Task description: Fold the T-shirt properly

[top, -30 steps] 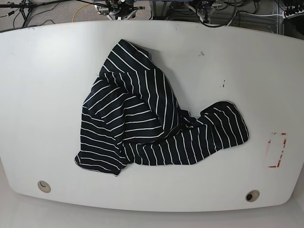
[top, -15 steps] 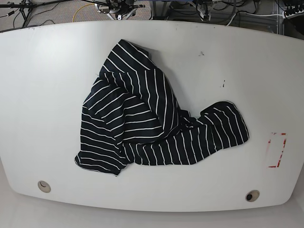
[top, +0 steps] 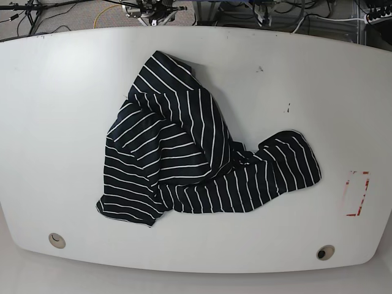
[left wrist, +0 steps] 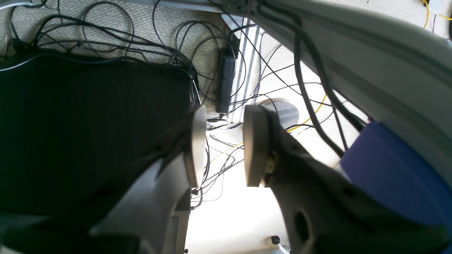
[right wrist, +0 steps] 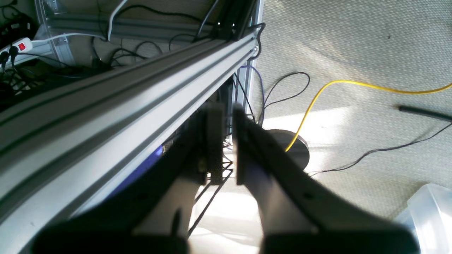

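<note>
The T-shirt (top: 196, 153), black with thin white stripes, lies crumpled in a heap at the middle of the white table (top: 61, 110); one part trails out to the right. Both grippers show at the top edge of the base view. In the left wrist view my left gripper (left wrist: 226, 116) hangs off the table over the cabled floor, its pads (left wrist: 252, 141) apart with nothing between them. My right gripper (right wrist: 227, 118), in the right wrist view, sits beside an aluminium rail (right wrist: 141, 81), fingers nearly together and empty.
A red rectangle outline (top: 357, 193) is marked near the table's right edge. Two round grommets (top: 56, 239) (top: 325, 252) sit along the front edge. Cables, a yellow cord (right wrist: 353, 84) and a blue block (left wrist: 388, 169) lie below the table.
The T-shirt lies just as before. Only my left gripper behind the table's far edge has shifted slightly.
</note>
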`<state>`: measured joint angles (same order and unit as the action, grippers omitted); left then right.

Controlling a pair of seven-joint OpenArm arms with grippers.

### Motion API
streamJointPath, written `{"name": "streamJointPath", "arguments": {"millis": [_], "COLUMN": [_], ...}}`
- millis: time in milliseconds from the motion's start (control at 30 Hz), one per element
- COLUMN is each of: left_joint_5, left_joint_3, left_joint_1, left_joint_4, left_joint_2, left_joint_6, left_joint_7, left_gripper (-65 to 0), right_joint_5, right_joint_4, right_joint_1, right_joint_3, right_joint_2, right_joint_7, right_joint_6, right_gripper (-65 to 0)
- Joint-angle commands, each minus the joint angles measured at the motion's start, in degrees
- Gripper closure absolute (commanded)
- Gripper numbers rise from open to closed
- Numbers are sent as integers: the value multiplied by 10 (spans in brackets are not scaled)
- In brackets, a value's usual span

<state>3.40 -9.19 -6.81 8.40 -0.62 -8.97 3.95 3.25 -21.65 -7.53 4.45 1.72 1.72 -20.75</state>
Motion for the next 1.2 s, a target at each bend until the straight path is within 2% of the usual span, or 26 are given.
{"name": "streamJointPath", "arguments": {"millis": [0,300,700,1167], "left_joint_5": [0,0,-1,0], "left_joint_3": [-1,-1,2,0], "left_joint_1": [-4,-16,-74,-87], "left_joint_4": [1,18,107,133], "left_joint_2": [0,-1,-7,-5], "left_joint_6": [-1,-1,-5,-8], "left_joint_7": [0,1,-1,0], "left_gripper": [-157,-156,-156,-157], "right_joint_5": [1,3,4,2], "right_joint_4": [-3,-6,-13,-21], "right_joint_1": [-1,-3,-9,-13], "right_joint_3": [-1,-1,-4,-4], "right_joint_2": [-1,-1,-2,-3], "right_joint_7": [-1,0,-5,-7], "right_joint_6": [0,1,-1,-1], "right_gripper": [-34,-34,-36,-39]}}
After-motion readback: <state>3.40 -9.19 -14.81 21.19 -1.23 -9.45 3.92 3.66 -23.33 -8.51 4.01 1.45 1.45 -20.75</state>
